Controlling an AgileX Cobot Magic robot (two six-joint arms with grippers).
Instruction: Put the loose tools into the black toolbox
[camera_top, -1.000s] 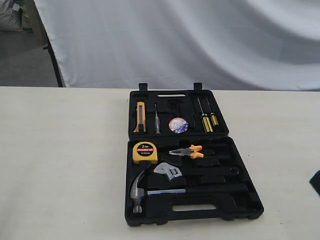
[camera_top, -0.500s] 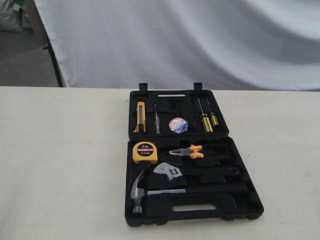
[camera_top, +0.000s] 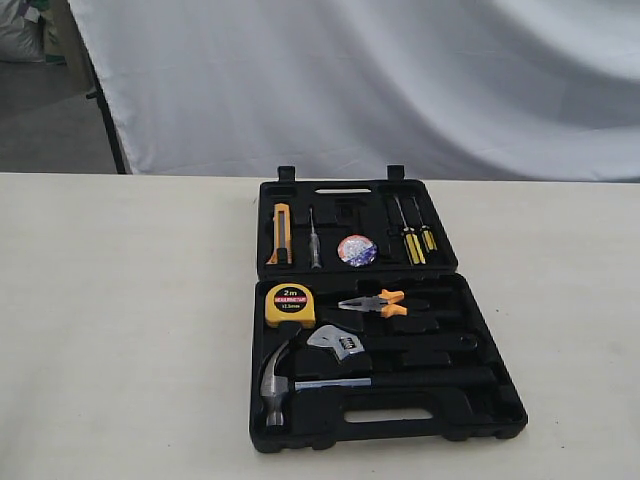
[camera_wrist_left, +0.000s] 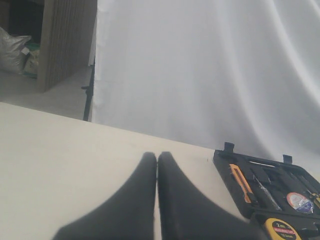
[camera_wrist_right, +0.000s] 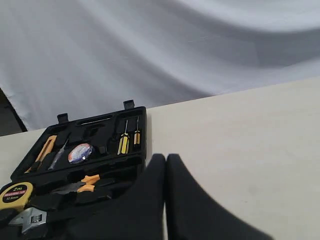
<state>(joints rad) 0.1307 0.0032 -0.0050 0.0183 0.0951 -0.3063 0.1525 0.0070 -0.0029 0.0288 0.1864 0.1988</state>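
While both my left pincer (camera_wrist_left: 157, 156) and my right pincer (camera_wrist_right: 166, 157) hang pressed closed on nothing above the tabletop (camera_top: 130, 320), the black toolbox (camera_top: 490, 415) lies open by the tabletop's front edge. Nearest that edge, the claw hammer (camera_top: 275, 385) sits in its recess in the near half, and the adjustable wrench (camera_top: 338, 345) lies just behind it. Farther back, the tape roll (camera_top: 357, 250) rests in the far half.

Hammer (camera_top: 275, 386), wrench (camera_top: 338, 345), tape roll (camera_top: 357, 250) seated in open black toolbox (camera_top: 500, 415).
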